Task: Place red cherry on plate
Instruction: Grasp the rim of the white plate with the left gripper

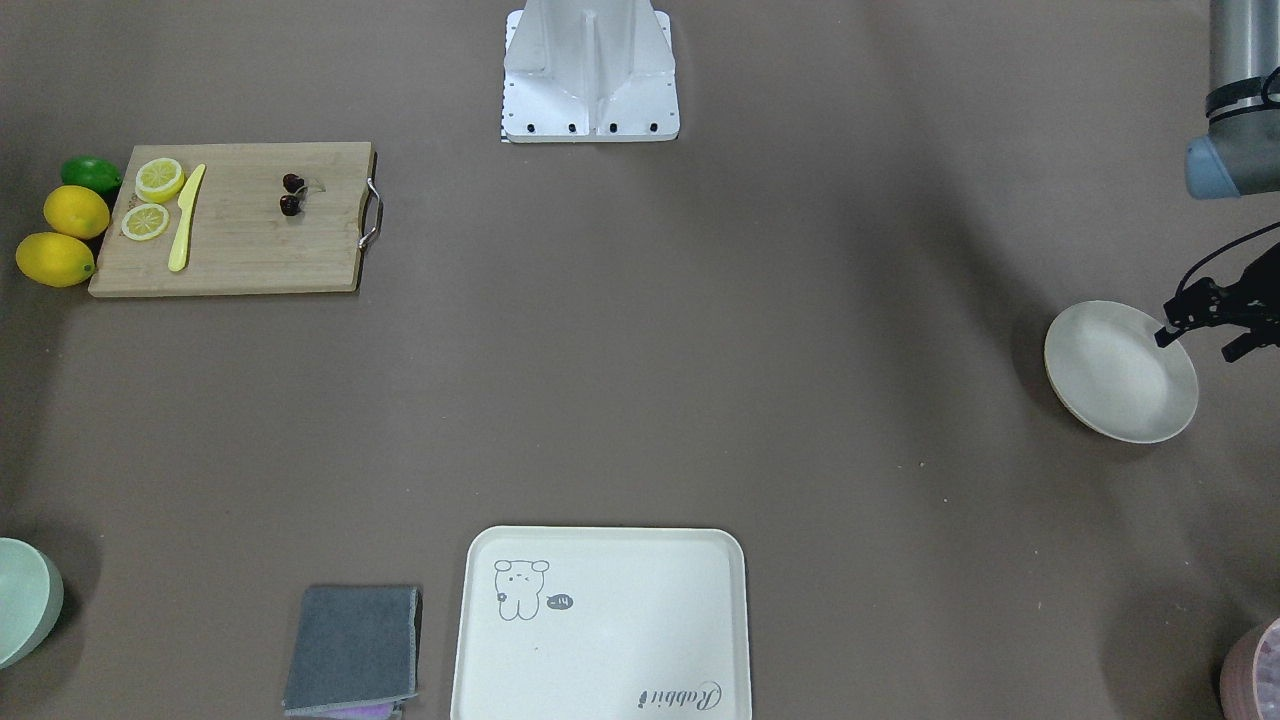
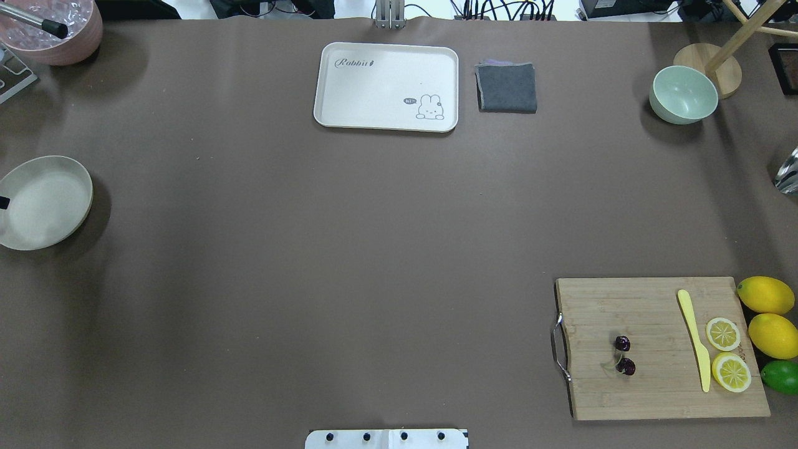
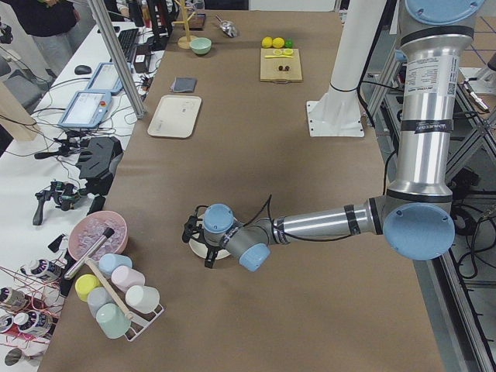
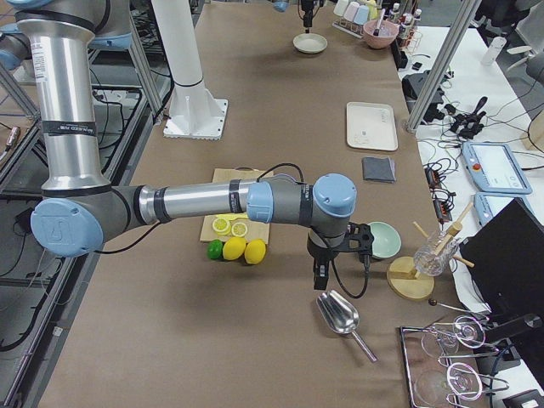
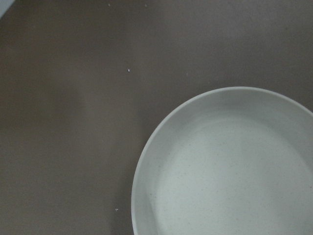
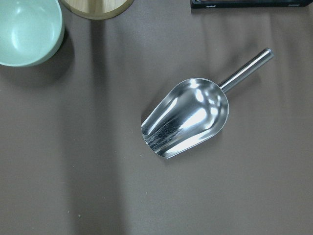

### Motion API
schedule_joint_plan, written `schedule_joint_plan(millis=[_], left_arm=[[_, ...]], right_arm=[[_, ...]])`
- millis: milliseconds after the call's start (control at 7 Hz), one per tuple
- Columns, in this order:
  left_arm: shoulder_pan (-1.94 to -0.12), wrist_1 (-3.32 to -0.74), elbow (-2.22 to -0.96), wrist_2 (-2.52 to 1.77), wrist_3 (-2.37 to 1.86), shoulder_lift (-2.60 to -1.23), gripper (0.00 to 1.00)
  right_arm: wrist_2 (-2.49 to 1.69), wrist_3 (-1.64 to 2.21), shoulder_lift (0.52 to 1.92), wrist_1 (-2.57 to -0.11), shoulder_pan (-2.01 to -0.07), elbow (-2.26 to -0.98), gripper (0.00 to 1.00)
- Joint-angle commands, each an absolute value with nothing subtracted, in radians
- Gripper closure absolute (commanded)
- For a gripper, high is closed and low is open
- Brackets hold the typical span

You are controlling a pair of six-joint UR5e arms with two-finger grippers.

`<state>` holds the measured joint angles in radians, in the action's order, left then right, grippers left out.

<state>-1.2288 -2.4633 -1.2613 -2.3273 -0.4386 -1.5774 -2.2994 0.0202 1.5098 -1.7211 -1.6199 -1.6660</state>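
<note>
The red cherry (image 1: 291, 195), a dark pair on thin stems, lies on the wooden cutting board (image 1: 240, 250), far from both grippers; it also shows in the overhead view as the cherry (image 2: 623, 354). The round cream plate (image 1: 1120, 372) sits bare near the table's end on my left side, also seen as the plate (image 2: 43, 202) and filling the left wrist view as the plate (image 5: 230, 166). My left gripper (image 1: 1200, 340) hovers over the plate's outer rim, open and holding nothing. My right gripper (image 4: 321, 276) hangs above a metal scoop (image 6: 188, 117); it is open.
On the board lie lemon slices (image 1: 158, 180) and a yellow knife (image 1: 186, 218); whole lemons (image 1: 62, 235) and a lime (image 1: 92, 174) sit beside it. A rabbit tray (image 1: 600, 625), a grey cloth (image 1: 355, 650), a green bowl (image 2: 683, 95) and the robot base (image 1: 590, 75) stand around the table.
</note>
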Motion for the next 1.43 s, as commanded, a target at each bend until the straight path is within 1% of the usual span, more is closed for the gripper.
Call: schedule_joint_plan(millis=[0,143,286,571,714,1000,1286], left_arm=[[-1.215,-2.47,-1.218,-2.327,-0.437,-1.582,0.03],[-1.213,-2.47,-1.209,-2.329,-0.439,-1.583,0.19],[-1.213,-2.47,-1.207,-2.329,-0.437,-1.583,0.52],[-1.213,-2.468,-1.203,-2.329,-0.437,-1.583,0.92],[-1.213,-2.467,-1.203,-2.332,-0.44,-1.585,1.0],[-1.215,-2.461,-1.206,-2.338,-0.455,-1.6,1.0],[-1.258,-2.427,-1.207,-2.408,-0.613,-1.673,1.0]], right_arm=[[-2.301,0.025,1.511,-1.721,-1.62,-1.68,0.0],[-2.301,0.023,1.511,-1.721,-1.62,-1.681,0.0],[-2.301,0.023,1.511,-1.721,-1.62,-1.681,0.0],[-2.301,0.023,1.511,-1.721,-1.62,-1.681,0.0],[-2.301,0.025,1.511,-1.721,-1.62,-1.687,0.0],[-2.301,0.05,1.514,-1.721,-1.62,-1.707,0.0],[-2.301,0.051,1.519,-1.721,-1.62,-1.712,0.0]])
